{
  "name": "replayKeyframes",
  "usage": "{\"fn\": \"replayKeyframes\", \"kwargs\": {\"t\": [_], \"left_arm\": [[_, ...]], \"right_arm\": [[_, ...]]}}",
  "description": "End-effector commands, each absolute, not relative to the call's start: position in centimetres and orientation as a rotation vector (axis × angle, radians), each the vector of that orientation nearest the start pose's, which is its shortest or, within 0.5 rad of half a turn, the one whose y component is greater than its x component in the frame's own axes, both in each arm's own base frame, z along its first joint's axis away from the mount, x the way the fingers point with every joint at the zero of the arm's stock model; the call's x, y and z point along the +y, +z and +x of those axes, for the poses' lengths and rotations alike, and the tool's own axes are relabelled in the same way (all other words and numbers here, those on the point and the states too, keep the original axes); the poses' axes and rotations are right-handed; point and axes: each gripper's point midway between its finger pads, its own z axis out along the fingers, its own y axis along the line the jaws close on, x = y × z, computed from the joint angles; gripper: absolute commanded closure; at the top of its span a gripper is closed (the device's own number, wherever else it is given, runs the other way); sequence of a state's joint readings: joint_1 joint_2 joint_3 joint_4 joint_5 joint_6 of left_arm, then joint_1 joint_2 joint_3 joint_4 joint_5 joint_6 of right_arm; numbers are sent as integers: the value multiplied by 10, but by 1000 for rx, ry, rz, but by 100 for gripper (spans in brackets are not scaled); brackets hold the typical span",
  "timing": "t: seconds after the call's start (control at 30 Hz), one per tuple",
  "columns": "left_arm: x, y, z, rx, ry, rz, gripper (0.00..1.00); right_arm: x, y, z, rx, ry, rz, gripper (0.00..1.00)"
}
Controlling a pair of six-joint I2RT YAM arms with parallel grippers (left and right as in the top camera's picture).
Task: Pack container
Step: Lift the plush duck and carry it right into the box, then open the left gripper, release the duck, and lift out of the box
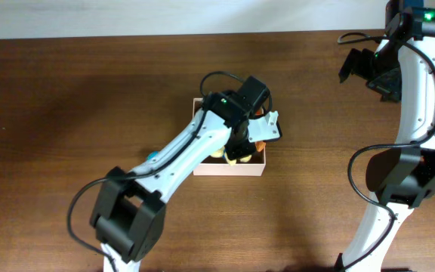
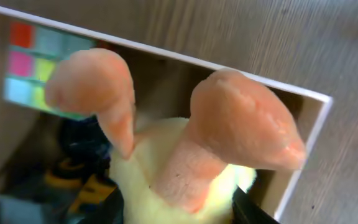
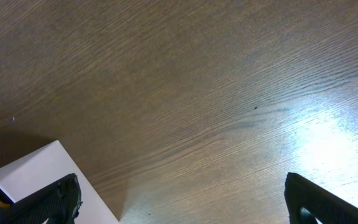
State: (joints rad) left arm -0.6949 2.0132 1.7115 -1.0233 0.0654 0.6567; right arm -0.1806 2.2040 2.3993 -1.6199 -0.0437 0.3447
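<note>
The left gripper (image 1: 242, 147) hangs over the square, shallow, white-walled cardboard container (image 1: 229, 171), which sits near the middle of the dark brown wooden table (image 1: 66, 98). Its claw is clamped on a yellow plush toy (image 2: 157, 140) with two peach-orange feet, held inside the box beside one of its walls. A black-and-yellow item (image 2: 82, 180) lies against the plush, too blurred to identify. A small teal object (image 1: 151, 155) peeks out beside the arm, left of the container. Far off to the right, the right gripper (image 3: 185, 202) hovers above the tabletop, well apart from the box, its fingers spread wide.
</note>
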Motion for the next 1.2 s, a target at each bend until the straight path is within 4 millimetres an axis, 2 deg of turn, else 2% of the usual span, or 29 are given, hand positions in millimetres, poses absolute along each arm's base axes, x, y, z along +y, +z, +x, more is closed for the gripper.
{"fn": "replayKeyframes", "kwargs": {"t": [0.0,0.43,0.73,0.77,0.8,0.83,0.9,1.17], "left_arm": [[-293,76,330,2276,-135,1875,62],[-302,47,322,2313,-244,1911,62],[-302,45,322,2319,-244,1913,62],[-302,45,322,2319,-243,1913,61],[-302,44,322,2319,-243,1914,52],[-302,44,322,2319,-243,1914,36],[-301,44,323,2320,-231,1913,16],[-294,44,330,2322,-145,1908,15]], "right_arm": [[-70,212,434,2836,93,768,1],[-70,212,434,2836,93,768,1],[-70,212,434,2836,93,768,1],[-70,212,434,2836,93,768,1],[-70,212,434,2836,93,768,1],[-70,212,434,2836,93,768,1],[-70,212,434,2836,94,769,1],[-70,212,434,2835,94,768,1]]}}
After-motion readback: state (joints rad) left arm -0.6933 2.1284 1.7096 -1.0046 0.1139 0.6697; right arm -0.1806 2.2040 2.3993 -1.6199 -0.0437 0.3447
